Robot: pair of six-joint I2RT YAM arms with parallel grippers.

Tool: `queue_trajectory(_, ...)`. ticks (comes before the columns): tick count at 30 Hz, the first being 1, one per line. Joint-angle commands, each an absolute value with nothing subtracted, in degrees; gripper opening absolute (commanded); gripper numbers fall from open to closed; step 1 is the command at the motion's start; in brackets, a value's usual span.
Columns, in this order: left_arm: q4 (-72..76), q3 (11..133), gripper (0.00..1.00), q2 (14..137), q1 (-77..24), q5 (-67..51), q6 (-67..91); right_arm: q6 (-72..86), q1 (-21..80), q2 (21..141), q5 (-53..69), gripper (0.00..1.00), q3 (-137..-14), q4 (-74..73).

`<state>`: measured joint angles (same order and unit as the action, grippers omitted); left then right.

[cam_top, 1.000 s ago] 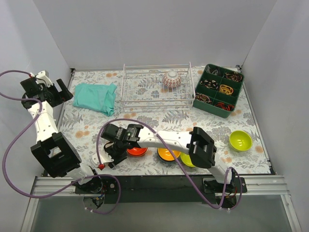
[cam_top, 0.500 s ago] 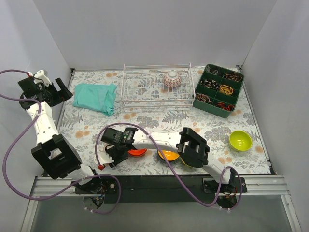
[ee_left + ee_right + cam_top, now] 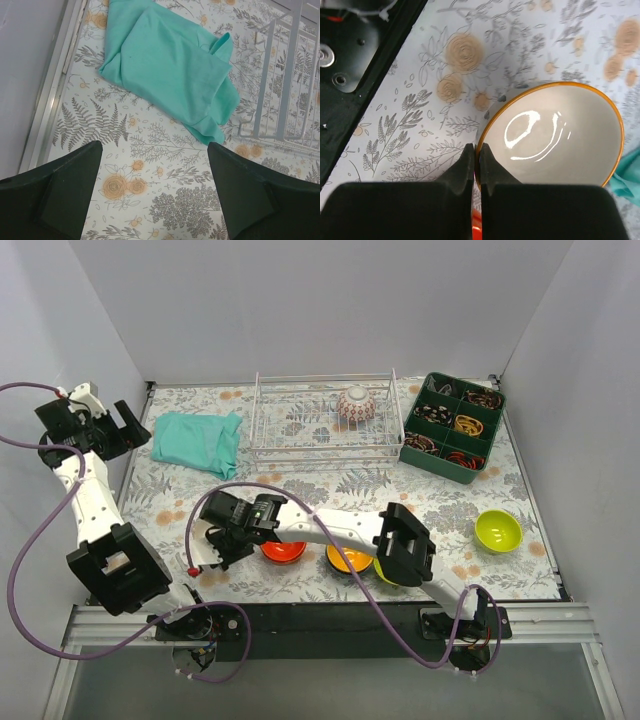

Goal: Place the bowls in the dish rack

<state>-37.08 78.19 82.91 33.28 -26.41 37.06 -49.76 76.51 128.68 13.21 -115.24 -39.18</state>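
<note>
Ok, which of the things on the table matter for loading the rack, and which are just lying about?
For the job: dish rack, patterned bowl already in it, cream bowl in the right gripper, red-orange bowl, orange-yellow bowl, lime bowl.
Lying about: teal cloth, green compartment tray.

dish rack (image 3: 287, 85) cut by right edge | cloth (image 3: 626, 172) corner only
</note>
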Motion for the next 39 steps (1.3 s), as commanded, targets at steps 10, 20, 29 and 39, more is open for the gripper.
queue_trajectory(10, -32.43, 89.38, 0.86, 80.68, 33.57, -37.23, 39.99, -22.14, 59.25, 114.26, 20.92, 0.01, -123.49, -33.66)
queue_trajectory(20, -34.18, 89.56, 0.84, 83.84, 19.19, -42.98, 30.43, -8.90, 40.81, 113.37, 38.73, 0.01, -122.17, -25.76)
queue_trajectory(29, -30.60, 83.51, 0.79, 88.24, 12.66, -52.29, 29.70, 18.87, 28.49, 122.23, 50.35, 0.01, -118.91, -2.31)
queue_trajectory(39, -29.09, 84.81, 0.73, 95.26, 14.24, -49.93, 35.33, 39.63, 26.28, 131.31, 51.33, 0.01, -116.72, 18.44)
